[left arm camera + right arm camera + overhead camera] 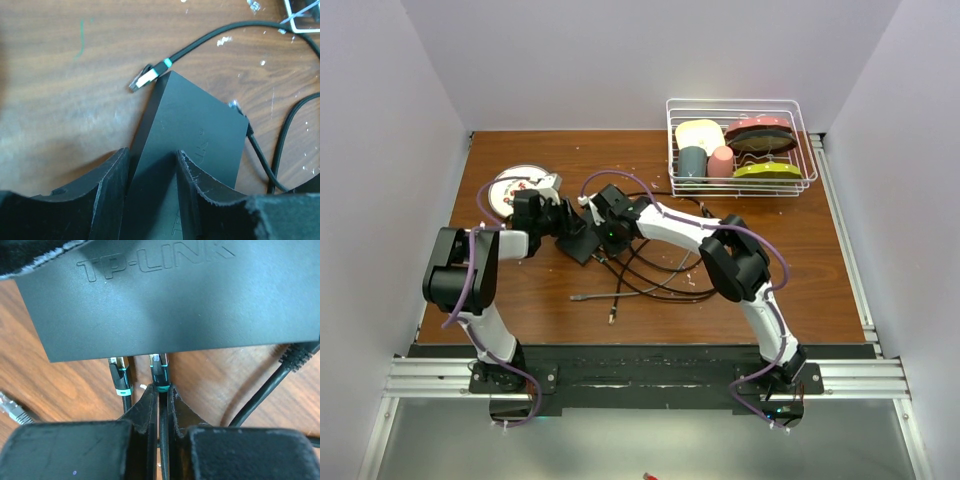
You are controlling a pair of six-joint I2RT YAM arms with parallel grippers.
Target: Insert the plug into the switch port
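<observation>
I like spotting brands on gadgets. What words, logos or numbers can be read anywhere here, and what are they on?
"TP-LINK": raised letters on the top of the black switch, right wrist view.
Left wrist view: the same lettering on the switch, too slanted to read.
Red marks on the white plate: too small to read.
</observation>
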